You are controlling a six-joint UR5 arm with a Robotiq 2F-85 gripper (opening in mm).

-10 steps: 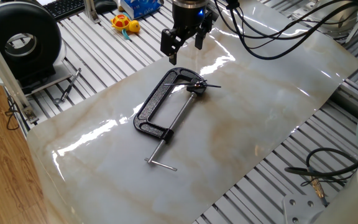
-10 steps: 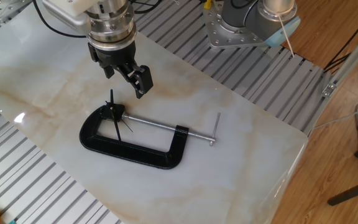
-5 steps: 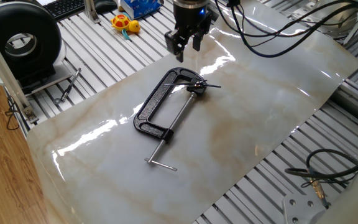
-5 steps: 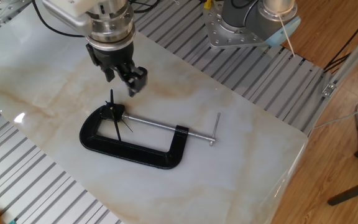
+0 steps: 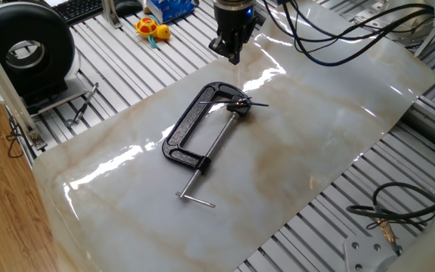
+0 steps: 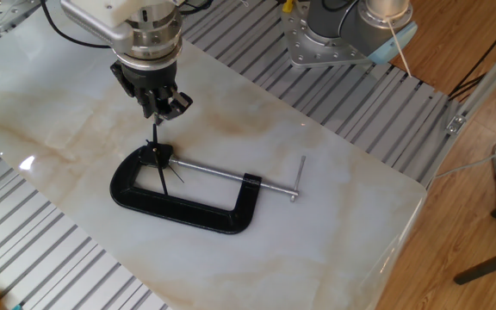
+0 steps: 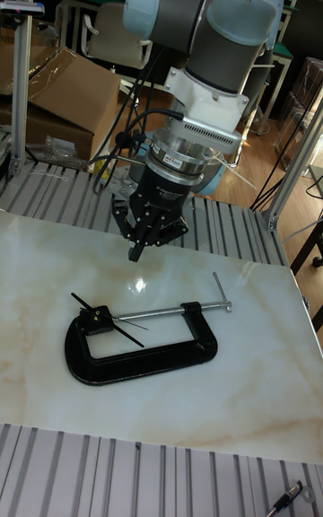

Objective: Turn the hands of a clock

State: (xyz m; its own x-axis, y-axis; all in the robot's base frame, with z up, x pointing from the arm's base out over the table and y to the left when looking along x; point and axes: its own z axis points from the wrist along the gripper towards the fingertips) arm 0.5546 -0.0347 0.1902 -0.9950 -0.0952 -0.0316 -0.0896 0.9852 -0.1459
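The clock (image 5: 237, 106) is a tiny dark hub held in the jaw of a black C-clamp (image 5: 188, 127) that lies flat on the marble sheet. Its thin black hands (image 5: 256, 103) stick out past the clamp frame. The same hub (image 6: 158, 158) (image 7: 100, 315) and hands (image 6: 162, 175) (image 7: 128, 334) show in the other fixed and tall fixed views. My gripper (image 5: 232, 54) (image 6: 163, 109) (image 7: 136, 253) hangs above the sheet just behind the clamp's clock end. Its fingers are shut on nothing and are apart from the hands.
The clamp's steel screw rod and T-bar (image 6: 296, 179) point toward the sheet's near end. A black round device (image 5: 26, 47), a yellow toy (image 5: 152, 29) and a blue box (image 5: 171, 8) sit beyond the sheet on the slatted table. Cables (image 5: 396, 202) lie at the right.
The gripper's fingers have closed from wide open to shut while the wrist turned. It stayed above the sheet behind the clamp. Clamp and clock hands have not moved.
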